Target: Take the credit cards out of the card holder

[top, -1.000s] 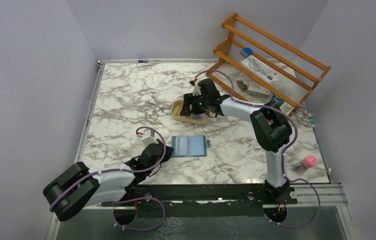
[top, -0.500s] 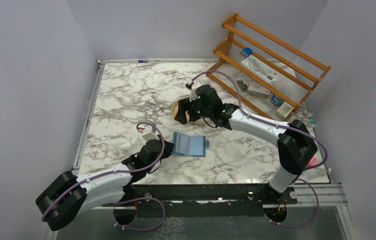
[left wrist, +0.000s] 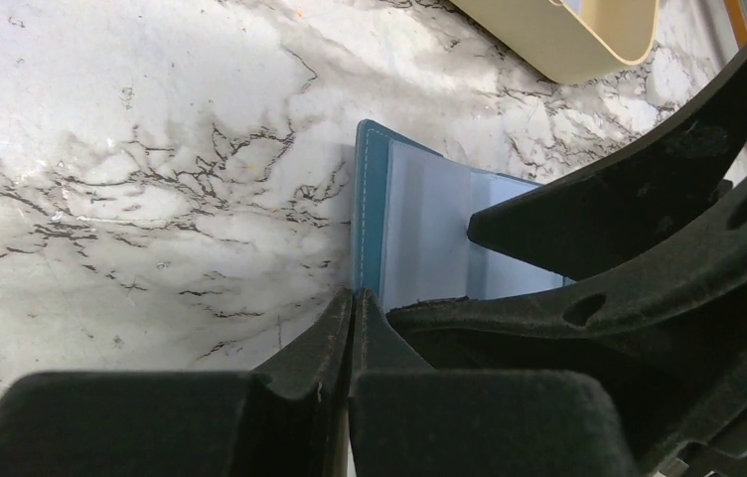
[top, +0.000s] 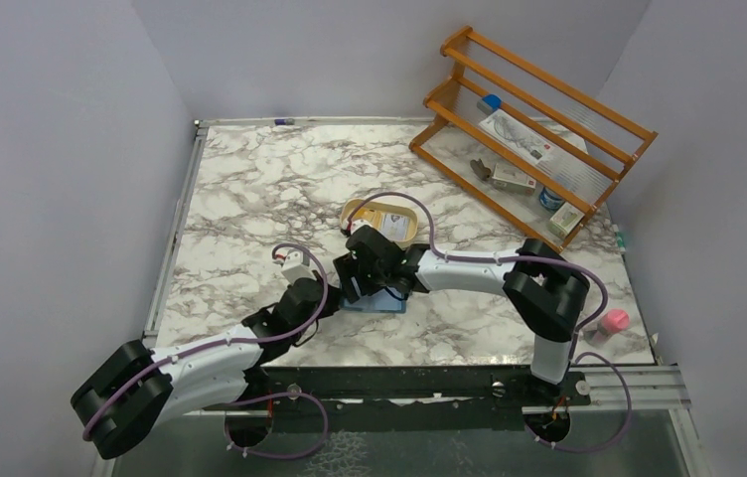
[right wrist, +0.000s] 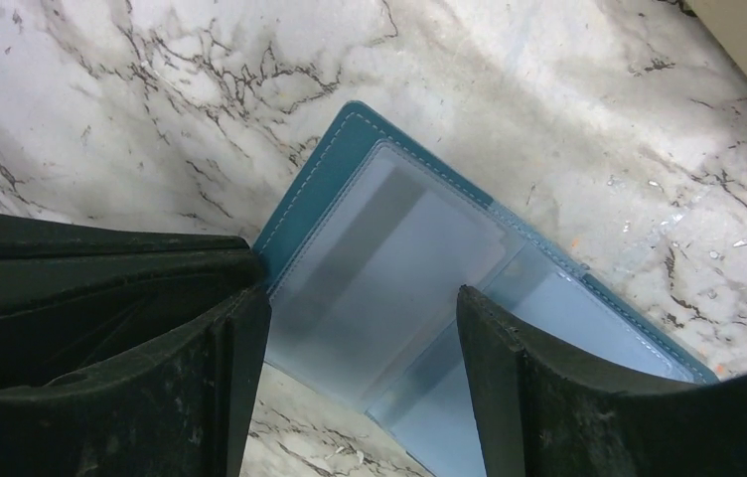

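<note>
The teal-blue card holder (right wrist: 389, 268) lies open on the marble, mostly hidden under my right gripper (top: 360, 288) in the top view, where only a blue sliver (top: 377, 304) shows. A pale card with a dark stripe (right wrist: 350, 248) shows through its clear left pocket. My right gripper (right wrist: 362, 298) is open, its fingers straddling that pocket just above it, holding nothing. My left gripper (left wrist: 353, 293) is shut on the holder's (left wrist: 419, 229) near-left edge. A yellow-orange card (top: 389, 221) lies in the tan dish (top: 352, 211).
The tan dish (left wrist: 568, 40) sits just beyond the holder. A wooden rack (top: 538, 109) with small items leans at the back right. A pink bottle (top: 613, 321) stands near the right front edge, by the right arm's base.
My right gripper left the tan dish and swung toward the near side, coming down open over the card holder. My left gripper stayed at the holder's left edge, still shut.
</note>
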You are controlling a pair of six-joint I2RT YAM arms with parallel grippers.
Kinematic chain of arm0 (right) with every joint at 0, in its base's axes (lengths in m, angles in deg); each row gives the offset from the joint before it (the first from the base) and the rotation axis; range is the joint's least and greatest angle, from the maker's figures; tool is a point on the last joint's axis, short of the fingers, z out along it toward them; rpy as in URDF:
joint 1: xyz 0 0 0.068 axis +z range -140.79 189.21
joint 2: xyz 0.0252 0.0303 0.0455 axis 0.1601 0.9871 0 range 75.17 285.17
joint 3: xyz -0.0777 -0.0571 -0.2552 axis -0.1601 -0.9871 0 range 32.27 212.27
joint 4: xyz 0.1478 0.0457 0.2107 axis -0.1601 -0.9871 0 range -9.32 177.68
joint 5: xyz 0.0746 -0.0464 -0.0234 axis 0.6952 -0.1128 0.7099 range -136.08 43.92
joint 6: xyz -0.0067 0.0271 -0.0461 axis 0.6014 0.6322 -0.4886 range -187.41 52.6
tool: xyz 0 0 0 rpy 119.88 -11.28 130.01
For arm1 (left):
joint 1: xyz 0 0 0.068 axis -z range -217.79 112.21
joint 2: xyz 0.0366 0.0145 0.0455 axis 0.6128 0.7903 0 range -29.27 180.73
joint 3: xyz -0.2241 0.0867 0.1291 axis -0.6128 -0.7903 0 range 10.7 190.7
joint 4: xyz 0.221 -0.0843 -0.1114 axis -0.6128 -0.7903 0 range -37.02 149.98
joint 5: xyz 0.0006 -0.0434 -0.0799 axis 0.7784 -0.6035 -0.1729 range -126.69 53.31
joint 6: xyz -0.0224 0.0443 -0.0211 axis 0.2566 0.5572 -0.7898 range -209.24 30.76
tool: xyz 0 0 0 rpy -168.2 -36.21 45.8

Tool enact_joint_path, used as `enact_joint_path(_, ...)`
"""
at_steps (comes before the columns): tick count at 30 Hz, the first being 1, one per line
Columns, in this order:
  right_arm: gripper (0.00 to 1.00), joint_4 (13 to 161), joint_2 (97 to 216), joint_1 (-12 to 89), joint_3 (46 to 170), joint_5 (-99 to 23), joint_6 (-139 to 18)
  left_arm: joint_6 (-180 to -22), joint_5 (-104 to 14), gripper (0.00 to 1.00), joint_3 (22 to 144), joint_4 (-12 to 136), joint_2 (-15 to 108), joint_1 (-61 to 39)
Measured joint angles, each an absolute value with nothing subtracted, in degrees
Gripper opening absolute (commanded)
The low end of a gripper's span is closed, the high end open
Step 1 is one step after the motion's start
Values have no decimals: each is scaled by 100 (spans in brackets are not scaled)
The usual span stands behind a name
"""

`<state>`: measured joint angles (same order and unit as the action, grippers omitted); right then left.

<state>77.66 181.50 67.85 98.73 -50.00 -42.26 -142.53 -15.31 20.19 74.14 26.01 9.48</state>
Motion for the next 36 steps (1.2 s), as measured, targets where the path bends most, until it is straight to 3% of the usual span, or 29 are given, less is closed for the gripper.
enact_joint_path(20,74,7445,18512,7036,10351,-5724,-4108,-14262,-1456,0,1888,7094,2276,948)
enact_joint_path(36,74,7842,17968,7043,9431,-5916,-3773,-14277,-1459,0,1836,7009,2031,959)
